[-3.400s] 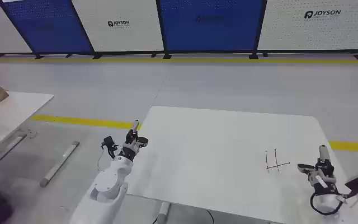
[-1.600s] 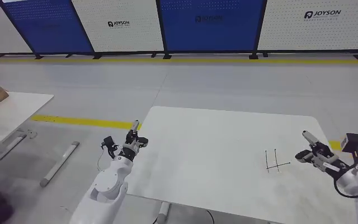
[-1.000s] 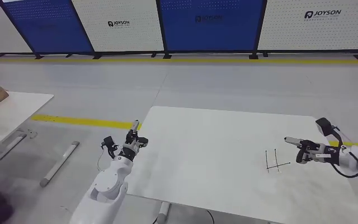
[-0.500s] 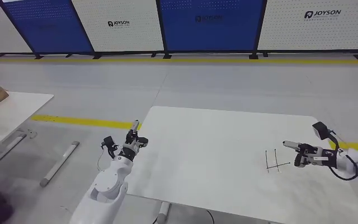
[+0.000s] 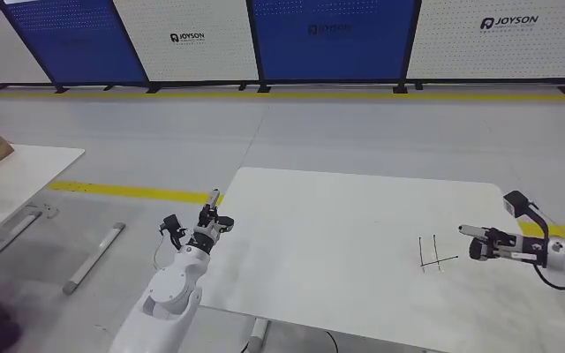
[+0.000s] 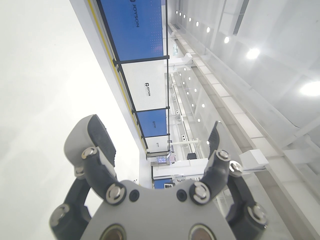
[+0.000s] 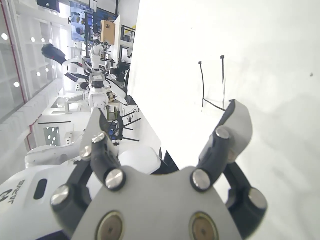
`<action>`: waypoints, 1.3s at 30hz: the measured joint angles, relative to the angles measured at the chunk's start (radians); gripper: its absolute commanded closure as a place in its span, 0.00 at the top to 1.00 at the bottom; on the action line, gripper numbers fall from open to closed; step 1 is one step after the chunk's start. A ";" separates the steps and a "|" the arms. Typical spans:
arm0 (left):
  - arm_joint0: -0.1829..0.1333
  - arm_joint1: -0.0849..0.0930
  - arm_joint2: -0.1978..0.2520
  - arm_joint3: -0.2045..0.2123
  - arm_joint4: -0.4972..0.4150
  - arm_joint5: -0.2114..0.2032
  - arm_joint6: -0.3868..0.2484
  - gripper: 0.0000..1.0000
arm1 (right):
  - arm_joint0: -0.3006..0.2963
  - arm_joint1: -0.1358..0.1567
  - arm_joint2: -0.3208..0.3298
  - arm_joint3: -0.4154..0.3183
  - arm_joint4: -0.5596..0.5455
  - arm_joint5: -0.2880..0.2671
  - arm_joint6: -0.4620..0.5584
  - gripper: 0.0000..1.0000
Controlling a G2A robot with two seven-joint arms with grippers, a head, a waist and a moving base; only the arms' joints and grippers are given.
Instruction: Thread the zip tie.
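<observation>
Bright overhead ceiling lamps (image 6: 252,53), white table (image 7: 225,13) glaring, wrist views bowed at edges

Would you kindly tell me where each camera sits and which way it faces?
Top view: above the arms, looking down at the table; left gripper at its left edge, right gripper beside the zip ties.
Left wrist view: on that wrist, facing along the table edge toward blue panels; own gripper open.
Right wrist view: on that wrist, facing the zip ties; own gripper open.
Shared: top and right wrist views both show the zip ties.
</observation>
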 measured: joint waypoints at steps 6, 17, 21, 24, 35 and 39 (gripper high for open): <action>0.000 0.000 0.000 0.000 0.000 0.000 0.000 1.00 | 0.109 0.069 -0.225 0.082 0.092 -0.022 0.000 1.00; 0.000 0.000 0.000 0.000 0.000 0.000 0.000 1.00 | 0.270 0.050 -0.579 0.201 0.219 -0.043 0.000 1.00; 0.000 0.000 0.000 0.000 0.000 0.000 0.000 1.00 | 0.269 0.051 -0.574 0.199 0.216 -0.043 0.000 1.00; 0.000 0.000 0.000 0.000 0.000 0.000 0.000 1.00 | 0.269 0.051 -0.575 0.199 0.216 -0.043 0.000 1.00; 0.000 0.000 0.000 0.000 0.000 0.000 0.000 1.00 | 0.261 0.031 -0.597 0.172 0.152 0.054 -0.123 1.00; 0.000 0.000 0.000 0.000 0.000 0.000 0.000 1.00 | 0.274 0.016 -0.602 0.195 0.138 0.066 -0.110 1.00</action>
